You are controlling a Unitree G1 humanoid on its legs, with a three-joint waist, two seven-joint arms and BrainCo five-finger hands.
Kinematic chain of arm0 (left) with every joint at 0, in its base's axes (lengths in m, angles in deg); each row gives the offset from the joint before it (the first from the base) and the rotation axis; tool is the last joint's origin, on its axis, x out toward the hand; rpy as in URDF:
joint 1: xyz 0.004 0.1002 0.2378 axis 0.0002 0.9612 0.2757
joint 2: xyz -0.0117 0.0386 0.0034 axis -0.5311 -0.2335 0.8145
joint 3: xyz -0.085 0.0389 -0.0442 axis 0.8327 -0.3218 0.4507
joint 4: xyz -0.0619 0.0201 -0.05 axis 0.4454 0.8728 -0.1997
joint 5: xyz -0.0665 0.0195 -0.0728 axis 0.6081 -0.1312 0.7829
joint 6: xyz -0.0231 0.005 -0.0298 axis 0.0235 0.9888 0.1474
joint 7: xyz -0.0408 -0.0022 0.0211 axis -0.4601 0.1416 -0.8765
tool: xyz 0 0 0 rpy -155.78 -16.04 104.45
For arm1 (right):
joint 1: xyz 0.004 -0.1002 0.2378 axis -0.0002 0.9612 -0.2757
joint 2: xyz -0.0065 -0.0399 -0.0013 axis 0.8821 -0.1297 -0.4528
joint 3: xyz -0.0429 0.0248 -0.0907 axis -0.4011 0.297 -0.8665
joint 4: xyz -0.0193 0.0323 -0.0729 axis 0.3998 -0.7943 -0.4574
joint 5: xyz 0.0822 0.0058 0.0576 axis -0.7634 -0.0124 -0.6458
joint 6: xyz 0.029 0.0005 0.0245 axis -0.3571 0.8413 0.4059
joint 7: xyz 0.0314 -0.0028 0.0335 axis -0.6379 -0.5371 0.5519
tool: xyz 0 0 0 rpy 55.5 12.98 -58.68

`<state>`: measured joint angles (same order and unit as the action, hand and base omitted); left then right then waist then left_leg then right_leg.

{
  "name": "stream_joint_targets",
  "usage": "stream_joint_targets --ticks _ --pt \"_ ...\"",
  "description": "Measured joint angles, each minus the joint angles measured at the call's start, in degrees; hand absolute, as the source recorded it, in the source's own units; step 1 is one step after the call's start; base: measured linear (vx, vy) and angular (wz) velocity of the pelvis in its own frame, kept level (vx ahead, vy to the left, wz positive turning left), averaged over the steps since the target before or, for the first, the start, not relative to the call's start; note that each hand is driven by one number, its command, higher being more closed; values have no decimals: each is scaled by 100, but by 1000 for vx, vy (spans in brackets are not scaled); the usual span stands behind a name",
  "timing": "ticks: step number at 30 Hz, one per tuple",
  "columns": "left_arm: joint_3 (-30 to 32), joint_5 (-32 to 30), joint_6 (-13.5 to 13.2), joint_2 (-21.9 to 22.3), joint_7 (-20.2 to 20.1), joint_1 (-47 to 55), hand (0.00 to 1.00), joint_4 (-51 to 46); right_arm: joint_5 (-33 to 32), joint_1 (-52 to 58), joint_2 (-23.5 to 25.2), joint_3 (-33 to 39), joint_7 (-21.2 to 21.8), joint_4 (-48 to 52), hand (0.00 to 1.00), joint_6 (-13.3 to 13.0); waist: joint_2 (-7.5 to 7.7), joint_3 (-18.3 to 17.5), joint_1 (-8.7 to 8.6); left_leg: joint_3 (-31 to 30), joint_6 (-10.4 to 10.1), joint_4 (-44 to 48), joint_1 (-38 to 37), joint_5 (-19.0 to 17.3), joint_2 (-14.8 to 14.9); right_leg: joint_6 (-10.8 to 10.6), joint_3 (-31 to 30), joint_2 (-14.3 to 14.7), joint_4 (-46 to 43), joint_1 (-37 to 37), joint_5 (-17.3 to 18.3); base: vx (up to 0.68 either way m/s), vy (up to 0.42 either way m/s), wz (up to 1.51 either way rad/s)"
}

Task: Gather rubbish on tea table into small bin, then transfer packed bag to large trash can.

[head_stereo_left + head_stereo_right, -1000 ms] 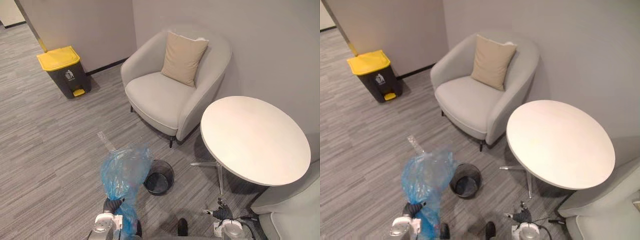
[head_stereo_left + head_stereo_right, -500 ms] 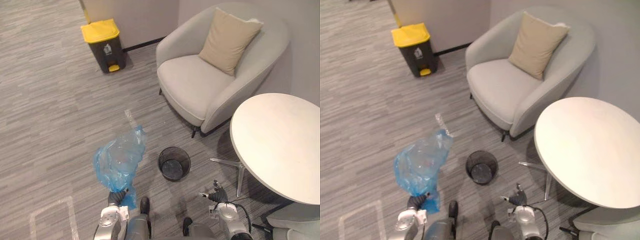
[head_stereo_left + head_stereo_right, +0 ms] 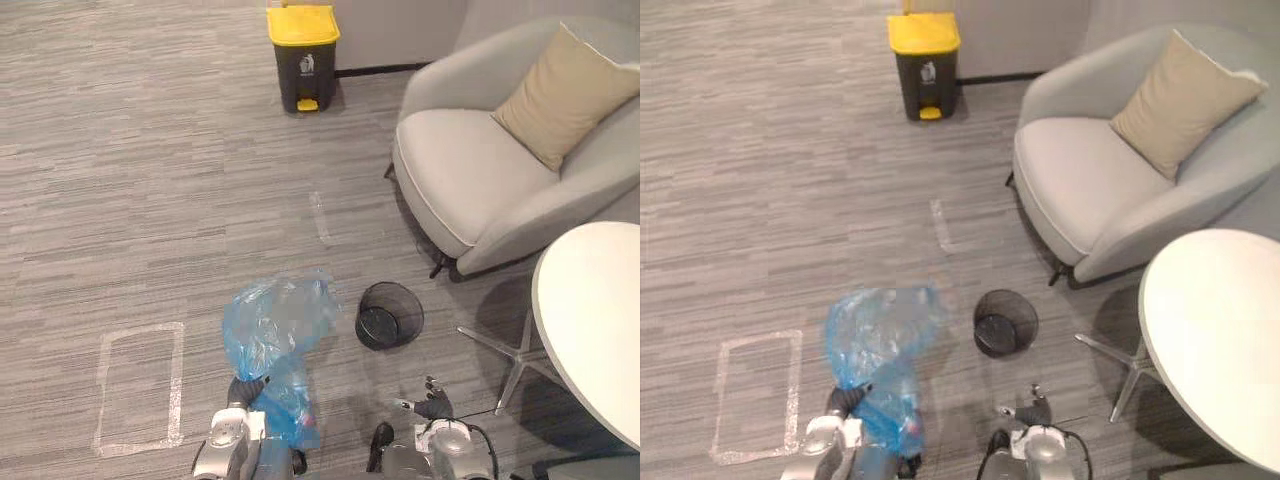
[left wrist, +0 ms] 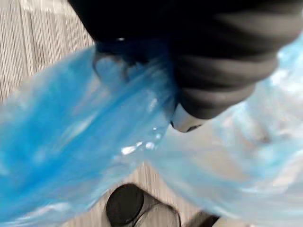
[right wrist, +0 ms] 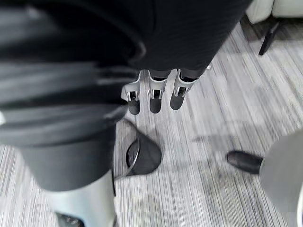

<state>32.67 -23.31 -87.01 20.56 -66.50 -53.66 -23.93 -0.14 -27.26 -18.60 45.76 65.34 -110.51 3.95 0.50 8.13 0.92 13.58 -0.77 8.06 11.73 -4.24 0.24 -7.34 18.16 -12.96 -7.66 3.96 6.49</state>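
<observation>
My left robot hand [image 3: 245, 388] is clenched round the gathered neck of the blue rubbish bag [image 3: 278, 335], held near the small mesh bin [image 3: 389, 315] and well apart from the yellow-lidded trash can [image 3: 303, 55]. The film looks thin, light and slippery. I judge the bunched neck the only sound hold, since the puffed body would slide or tear. My right robot hand [image 5: 154, 97] hangs with fingers straight, empty.

My head eyes look down, sharing the yellow-lidded dark bin [image 3: 303, 55] at twelve o'clock; wrist cameras sit close
</observation>
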Motion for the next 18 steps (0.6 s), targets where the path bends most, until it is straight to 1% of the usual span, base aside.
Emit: stream_joint_targets --ticks 2,3,4,5,6,7,8,9,10,11,12,14,15,16,17,18 --pt "9 -1 1 -21 1 30 100 0 1 -27 13 1 0 -34 0 2 38 -24 21 0 82 27 17 -56 -75 -43 -31 -50 -6 2 37 68 82 15" --pt "10 -1 1 -36 0 77 100 1 2 -44 14 5 0 -44 0 2 62 -22 35 11 136 126 37 -147 -134 -114 -46 -123 -100 12 171 139 80 10" --pt "9 -6 5 -58 -1 133 100 0 1 -28 12 6 0 -46 0 7 135 -9 27 18 181 322 31 -334 -216 -186 -135 -261 -454 87 429 123 67 9" --pt "9 -6 5 -74 -1 147 100 1 1 -18 15 5 0 -47 0 10 173 -14 28 13 197 390 31 -394 -242 -204 -177 -317 -603 124 507 158 57 8" --pt "11 -7 7 -141 -1 173 100 2 4 -7 32 4 8 -47 0 19 259 -36 23 -16 245 576 38 -576 -328 -179 -326 -446 -1073 231 621 127 18 4" --pt "22 -6 11 -162 4 166 100 6 5 -23 29 3 15 -49 0 23 272 -31 22 -47 270 660 39 -653 -344 -154 -392 -489 -1381 341 625 267 62 9" --pt "57 -7 12 -198 9 151 100 7 5 -74 26 -2 21 -50 0 34 246 -31 5 -118 304 716 -20 -751 -322 61 -633 -522 -2361 784 490 244 53 16" --pt "84 -7 13 -230 10 130 100 5 5 -90 43 -5 27 -56 0 44 210 -6 -47 -205 348 716 -103 -769 -279 211 -804 -462 -2836 1045 507 310 22 35" --pt "140 -4 12 -253 30 82 100 1 5 -97 64 -42 37 -91 0 45 191 18 -98 -326 354 697 -282 -861 -165 267 -999 -155 -3139 1238 791 294 -62 31" --pt "157 -4 9 -305 64 73 100 -4 5 -132 57 -59 41 -179 0 45 163 42 -97 -335 332 617 -463 -921 -84 317 -960 92 -3053 1377 897 308 -89 18" --pt "166 -4 11 -317 79 73 100 -3 4 -148 54 -61 42 -202 0 46 166 43 -96 -335 324 578 -550 -928 -60 343 -925 182 -2974 1426 911 338 -107 -6" --pt "277 -4 13 -302 108 44 100 -2 5 -212 1 -112 41 -250 0 45 119 82 -112 -334 202 367 -922 -981 102 476 -728 638 -2350 1627 846 335 -101 -4" --pt "290 -4 10 -321 113 -21 100 2 5 -221 -13 -124 38 -245 0 44 111 87 -131 -366 138 184 -1129 -998 142 516 -641 881 -1633 1719 560 492 -148 34" --pt "287 -4 3 -339 112 -79 100 59 6 -172 -42 -105 34 -244 0 46 179 74 -219 -524 -51 76 -1275 -1086 85 728 -811 1024 -1071 1698 -308 417 -122 53" --pt "288 -7 2 -319 111 -128 100 123 6 -131 -80 -89 34 -245 0 46 194 52 -258 -610 -84 61 -1315 -1107 92 905 -841 1044 -1107 1672 -397 484 -146 54" --pt "281 -5 -5 -189 113 -202 100 183 5 -85 -181 -42 35 -243 0 56 43 14 -266 -671 -156 19 -1377 -1100 227 963 -703 1082 -1193 1645 -297 503 -142 35"
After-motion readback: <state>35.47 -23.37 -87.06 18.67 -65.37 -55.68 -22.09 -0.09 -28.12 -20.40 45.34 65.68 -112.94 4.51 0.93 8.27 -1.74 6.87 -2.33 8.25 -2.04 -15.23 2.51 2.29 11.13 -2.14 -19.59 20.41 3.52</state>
